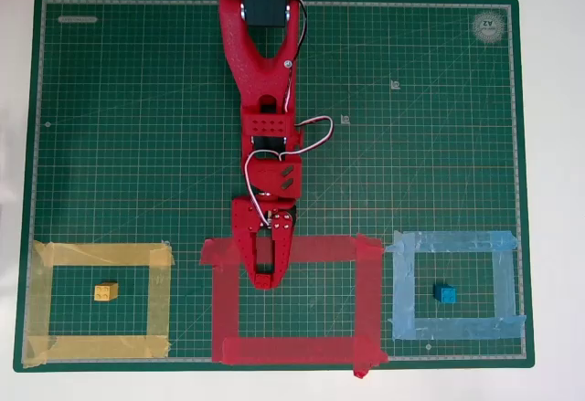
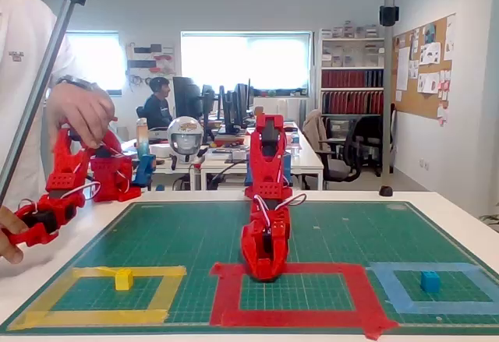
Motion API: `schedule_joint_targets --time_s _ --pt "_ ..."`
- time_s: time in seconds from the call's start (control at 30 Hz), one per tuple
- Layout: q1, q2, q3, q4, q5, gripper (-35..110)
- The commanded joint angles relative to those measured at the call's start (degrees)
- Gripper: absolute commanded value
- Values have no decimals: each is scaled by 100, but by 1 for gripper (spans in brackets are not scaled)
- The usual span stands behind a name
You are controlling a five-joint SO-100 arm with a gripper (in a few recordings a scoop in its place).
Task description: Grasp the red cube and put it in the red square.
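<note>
Overhead view: arm reaches from 12 o'clock down the green cutting mat [image 1: 137, 127]. Gripper [image 1: 264, 273] sits over the 12 o'clock strip of the red square [image 1: 285, 350], toward its 11 o'clock corner, tip just inside the outline. Fixed view: gripper [image 2: 265, 270] is low, at or almost at the mat, on the far strip of the red square [image 2: 292, 318].

Red cube: hard to separate from the red fingers and red tape. My guess is that it sits at the claw tip, between the fingers. The claw is most likely clamped on it.

Neighbours: yellow cube [image 1: 106, 291] is inside the yellow tape outline [image 1: 101, 255], at 9 o'clock from the red square. Blue cube [image 1: 445, 294] is inside the light blue tape outline [image 1: 452, 241], at 3 o'clock.

Handling, judged from the matching cubes: a small hard plastic block, light and stiff, with smooth and probably slippery sides. Best taken across two opposite flat side faces, low and centred, since a corner grip would likely squirt it out. Not fragile.
</note>
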Motion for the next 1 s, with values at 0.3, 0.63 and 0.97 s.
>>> schedule_joint_targets --time_s 0.3,0.63,0.97 --pt "0 519 -176 -88 -79 9" --pt "79 519 -211 -97 -88 16" --pt "97 571 -299 -97 -88 16"
